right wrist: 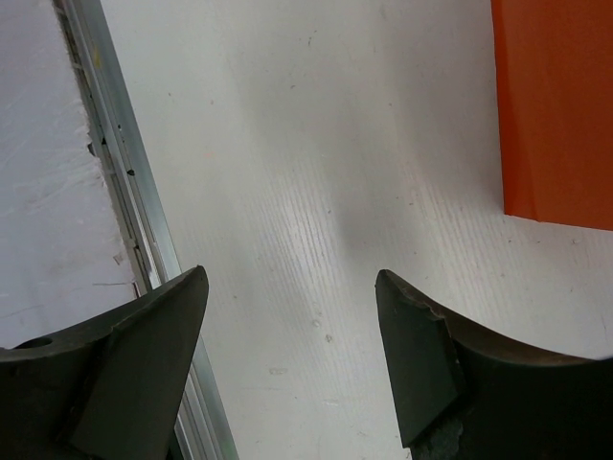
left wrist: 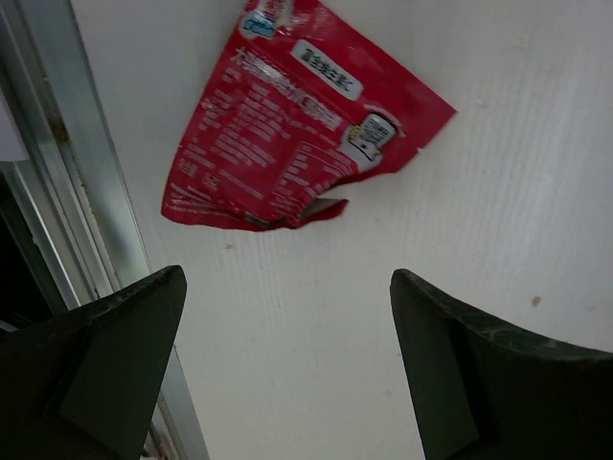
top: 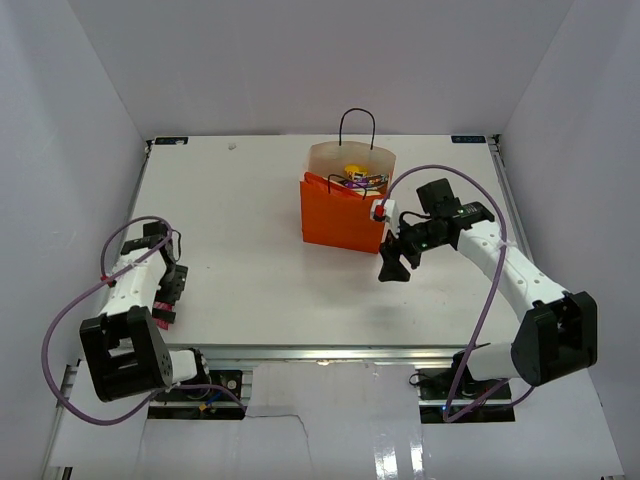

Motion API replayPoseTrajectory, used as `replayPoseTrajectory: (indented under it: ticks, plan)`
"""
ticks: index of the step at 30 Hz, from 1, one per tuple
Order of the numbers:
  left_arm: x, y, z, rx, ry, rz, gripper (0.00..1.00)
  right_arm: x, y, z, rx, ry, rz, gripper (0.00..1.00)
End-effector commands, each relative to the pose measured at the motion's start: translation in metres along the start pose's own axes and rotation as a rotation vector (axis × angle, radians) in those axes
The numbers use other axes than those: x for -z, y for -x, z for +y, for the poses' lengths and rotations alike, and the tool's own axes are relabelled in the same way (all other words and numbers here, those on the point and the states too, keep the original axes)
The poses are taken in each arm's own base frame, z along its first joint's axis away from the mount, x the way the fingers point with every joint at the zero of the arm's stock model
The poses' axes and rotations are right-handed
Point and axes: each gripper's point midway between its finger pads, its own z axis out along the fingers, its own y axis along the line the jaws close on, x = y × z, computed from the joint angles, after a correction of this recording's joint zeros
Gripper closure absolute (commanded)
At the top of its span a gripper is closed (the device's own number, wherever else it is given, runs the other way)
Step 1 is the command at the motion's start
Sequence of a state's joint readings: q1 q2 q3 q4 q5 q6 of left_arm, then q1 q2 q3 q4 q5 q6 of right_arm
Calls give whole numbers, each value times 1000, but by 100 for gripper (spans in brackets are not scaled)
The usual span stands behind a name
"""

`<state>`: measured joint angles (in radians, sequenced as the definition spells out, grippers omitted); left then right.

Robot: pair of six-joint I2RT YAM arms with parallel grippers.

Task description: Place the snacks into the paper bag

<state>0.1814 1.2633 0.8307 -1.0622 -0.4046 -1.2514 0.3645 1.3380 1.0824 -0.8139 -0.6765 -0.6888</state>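
Top view: we find the paper bag [top: 340, 222] upright toward the far middle of the table [top: 240, 200], with several small snacks [top: 352, 179] already inside its mouth. The right jaws hang just off the bag's near right corner, over bare table, parted and carrying nothing. The left jaws sit well apart from the bag at the near left edge. A strip of red beside them is all this view gives of the crisp packet [top: 161, 315]. Left wrist view: the jaws stand wide apart with nothing between them. The crisp packet [left wrist: 287, 134] lies flat on the table, printed back uppermost, directly ahead of the jaws and a little toward the left of the frame, touching neither finger. Its outline is crumpled and partly cut off by the top of the frame, so we record its long axis only as slanted to the line between the fingers; we cannot fix it more closely. Right wrist view: the jaws are parted over bare table, holding nothing, with the bag's orange wall [right wrist: 556, 105] ahead on the right of the frame and a metal rail [right wrist: 144, 220] on the left. Assessment: the packet appears to be the one snack outside the bag, and the left arm is much the nearer. The coming grasp turns on advancing forward and squaring the jaws across the packet's narrower width.
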Motion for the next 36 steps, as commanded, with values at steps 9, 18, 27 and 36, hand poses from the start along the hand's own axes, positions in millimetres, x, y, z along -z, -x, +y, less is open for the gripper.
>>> replayPoseTrajectory:
  ticks: [9, 18, 27, 36]
  plan:
    - [-41, 2, 32, -25, 103, 79, 2, 0, 0, -7, -28, 23, 43, 23]
    - [-63, -1, 20, -42, 90, 149, 9, 2, -4, -4, -26, 23, 52, 23]
    - [-54, 1, 0, -120, -72, 155, 2, 1, -4, -3, -26, 29, 47, 23]
    - [-42, -14, -17, -181, -173, 256, 2, 1, -2, -3, -23, 29, 43, 23]
